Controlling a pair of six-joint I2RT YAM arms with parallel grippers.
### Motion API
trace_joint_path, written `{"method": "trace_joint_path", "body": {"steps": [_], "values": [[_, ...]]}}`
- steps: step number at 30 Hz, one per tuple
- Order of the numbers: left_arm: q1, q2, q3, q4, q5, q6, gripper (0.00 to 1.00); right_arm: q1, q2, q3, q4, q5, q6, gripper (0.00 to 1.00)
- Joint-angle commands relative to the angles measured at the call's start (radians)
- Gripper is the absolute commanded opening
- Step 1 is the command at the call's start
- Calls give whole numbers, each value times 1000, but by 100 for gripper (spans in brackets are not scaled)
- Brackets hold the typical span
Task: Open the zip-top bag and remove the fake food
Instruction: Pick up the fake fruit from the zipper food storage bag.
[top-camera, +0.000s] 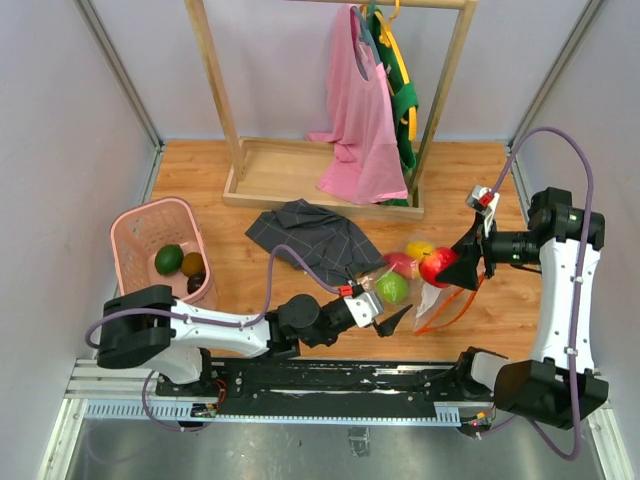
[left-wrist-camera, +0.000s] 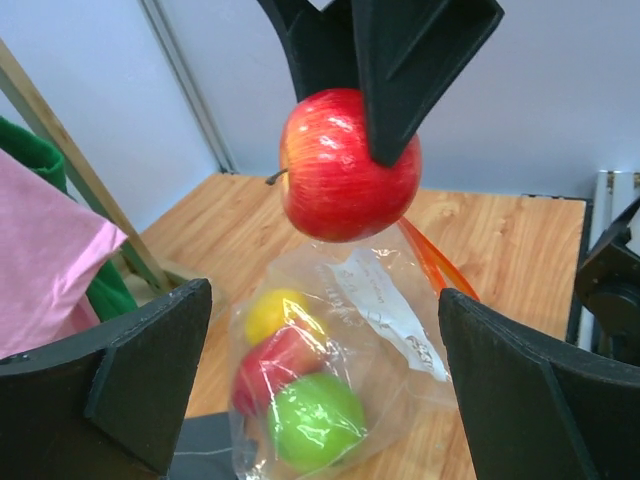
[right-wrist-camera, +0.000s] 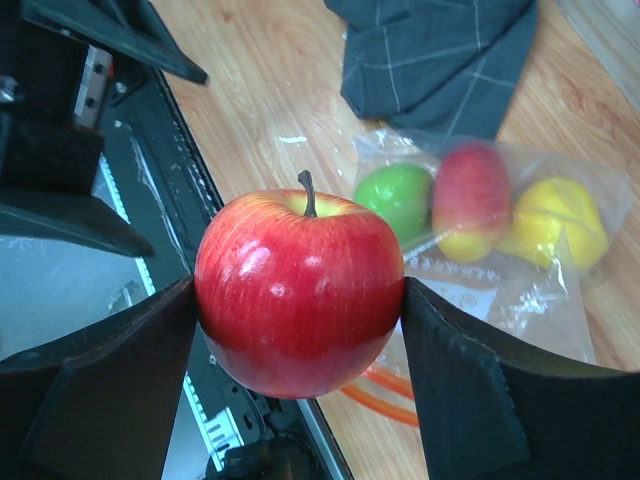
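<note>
My right pincer (top-camera: 447, 266) grips a glossy red apple (right-wrist-camera: 300, 290), one finger pressed to each side, stem up, lifted clear of the counter (top-camera: 480, 170). Directly below it lies the zip-top bag (right-wrist-camera: 520, 290), clear and crinkled, its orange-red zip strip (left-wrist-camera: 435, 262) trailing out beneath the apple. Inside the bag are a lime green fruit (left-wrist-camera: 315, 420), a red-yellow fruit (left-wrist-camera: 280, 365) and a yellow fruit (left-wrist-camera: 275, 310), touching in a row. My left pincer (top-camera: 388, 315) stands wide open and holds nothing; the bag lies just ahead of it, framed between its fingers, with the apple hanging above. The right arm rises from its base, elbow bent, forearm reaching inward. The left arm stretches low along the counter's near edge towards the bag.
</note>
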Motion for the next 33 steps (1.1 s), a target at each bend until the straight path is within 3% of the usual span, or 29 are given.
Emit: {"method": "trace_joint_path", "body": {"steps": [1, 11, 24, 33], "values": [[-18, 59, 61, 154, -86, 106, 99, 52, 22, 41, -23, -119, 61, 21], [-18, 157, 146, 161, -147, 93, 99, 127, 19, 21, 95, -163, 186, 21], [-18, 272, 291, 69, -221, 50, 99, 178, 13, 2, 137, -162, 222, 21], [-19, 283, 305, 51, -239, 36, 70, 191, 13, -8, 155, -163, 241, 24]]}}
